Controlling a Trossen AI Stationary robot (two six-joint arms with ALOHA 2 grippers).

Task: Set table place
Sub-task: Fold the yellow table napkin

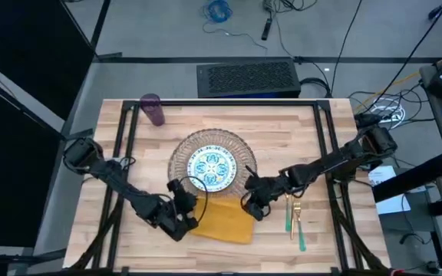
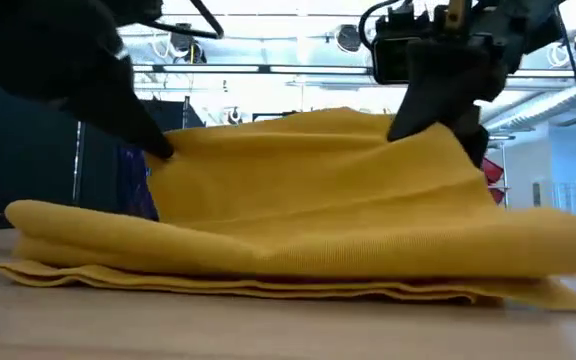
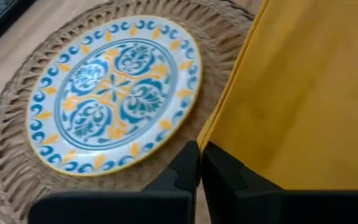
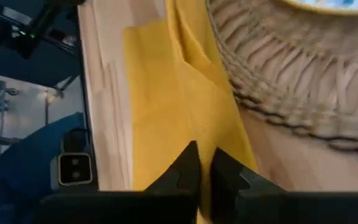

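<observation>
The left gripper (image 1: 184, 217) pinches the mustard napkin (image 1: 225, 218) at its left corner and the right gripper (image 1: 255, 205) pinches its right corner, fingers closed on cloth; the napkin lies on the table (image 1: 328, 245) below the woven mat (image 1: 181, 153) and plate (image 1: 211, 169)

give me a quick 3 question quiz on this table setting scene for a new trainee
1. True or false: the plate sits on the woven mat.
2. What are the left gripper and the right gripper both pinching?
A. the napkin
B. the purple cup
C. the fork
3. Fill in: the fork and spoon lie on the table to the ____ of the napkin, seen from above.

Key:
1. true
2. A
3. right
</observation>
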